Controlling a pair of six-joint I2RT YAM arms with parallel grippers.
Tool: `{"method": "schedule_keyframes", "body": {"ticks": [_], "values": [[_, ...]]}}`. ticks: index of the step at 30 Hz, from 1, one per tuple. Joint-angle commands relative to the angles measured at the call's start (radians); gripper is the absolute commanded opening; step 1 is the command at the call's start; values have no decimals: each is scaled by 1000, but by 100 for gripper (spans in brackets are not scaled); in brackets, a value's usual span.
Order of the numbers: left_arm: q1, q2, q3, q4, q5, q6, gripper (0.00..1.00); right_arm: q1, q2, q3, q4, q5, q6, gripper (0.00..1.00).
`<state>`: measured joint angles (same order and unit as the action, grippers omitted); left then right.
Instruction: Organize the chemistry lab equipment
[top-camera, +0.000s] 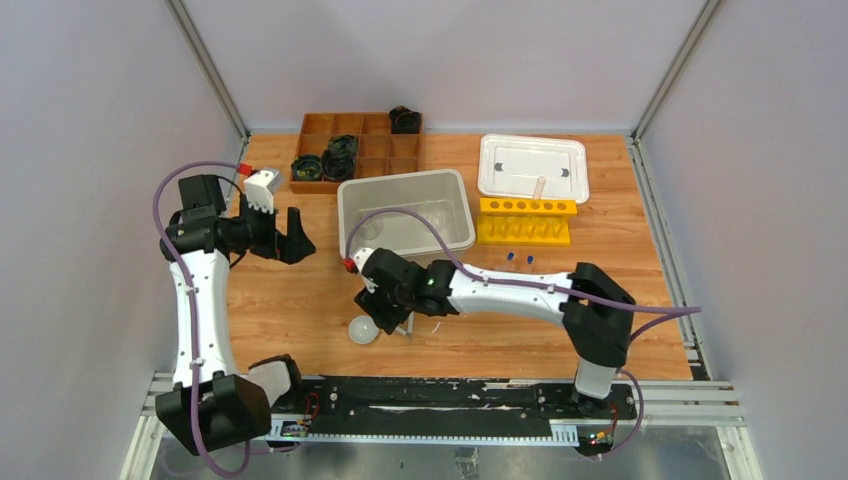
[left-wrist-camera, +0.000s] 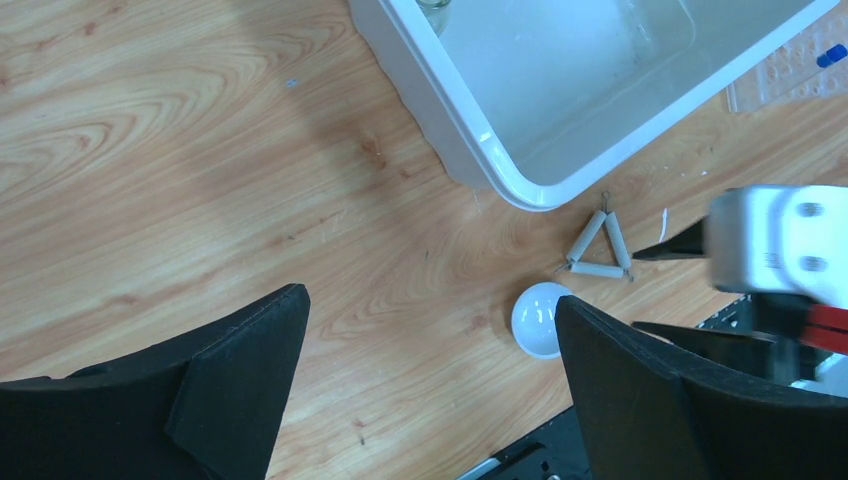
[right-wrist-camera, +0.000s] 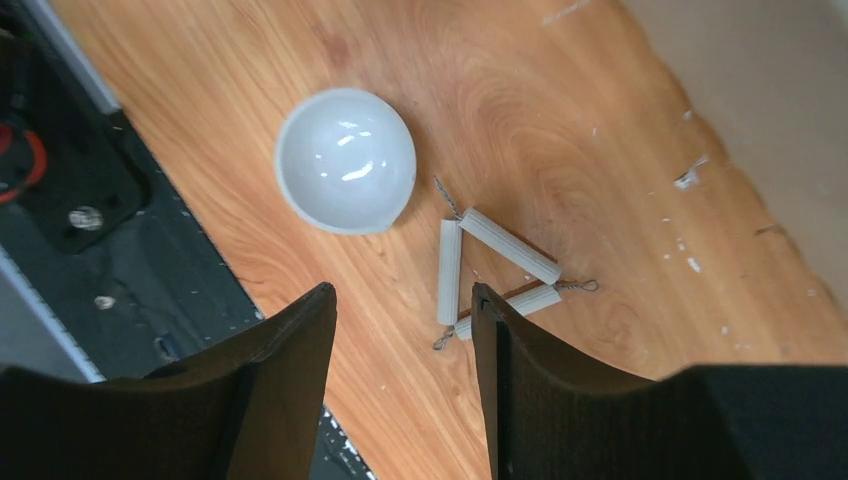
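The white bowl (right-wrist-camera: 345, 160) rests rim-up on the wooden table near its front edge. The white triangle (right-wrist-camera: 495, 270) lies flat just beside it. My right gripper (right-wrist-camera: 400, 300) hovers over them, open, with nothing between its fingers; one finger covers a corner of the triangle. From above, the right gripper (top-camera: 390, 322) sits just right of the bowl (top-camera: 362, 329). My left gripper (top-camera: 290, 235) is open and empty, raised over the left of the table. In its wrist view the left gripper (left-wrist-camera: 432, 300) looks down on the bowl (left-wrist-camera: 540, 318) and triangle (left-wrist-camera: 598, 248).
A white bin (top-camera: 352, 205) stands mid-table with a clear beaker (left-wrist-camera: 435, 12) inside. Behind it on the right are the yellow rack (top-camera: 525, 220) and a clear plastic rack (top-camera: 532, 167); blue-capped tubes (top-camera: 518, 258) lie in front. A wooden divided tray (top-camera: 355, 150) stands at the back left.
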<state>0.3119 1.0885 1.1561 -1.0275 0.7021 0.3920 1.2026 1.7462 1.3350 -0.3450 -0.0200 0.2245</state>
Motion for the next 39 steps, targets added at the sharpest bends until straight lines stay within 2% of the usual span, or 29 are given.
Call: {"method": "schedule_keyframes", "body": {"ticks": [1, 6, 19, 31, 35, 36, 38, 39], "values": [[-2, -29, 29, 5, -7, -20, 100, 5, 47, -11, 98, -29, 20, 57], [-1, -46, 30, 4, -12, -24, 100, 12, 118, 4, 154, -41, 19, 57], [-1, -50, 28, 4, -22, -19, 100, 23, 251, 61, 163, -14, -6, 53], [-1, -51, 25, 3, -23, -16, 100, 59, 285, 87, 158, -44, -16, 29], [-1, -50, 25, 4, -26, -16, 100, 61, 282, 93, 151, -57, -20, 25], [-2, -50, 25, 4, -25, -15, 100, 61, 282, 97, 149, -60, -20, 20], [-1, -48, 27, 4, -25, -15, 100, 61, 281, 107, 142, -68, -18, 3], [-2, -47, 29, 5, -26, -16, 100, 61, 279, 114, 136, -71, -17, 0]]}}
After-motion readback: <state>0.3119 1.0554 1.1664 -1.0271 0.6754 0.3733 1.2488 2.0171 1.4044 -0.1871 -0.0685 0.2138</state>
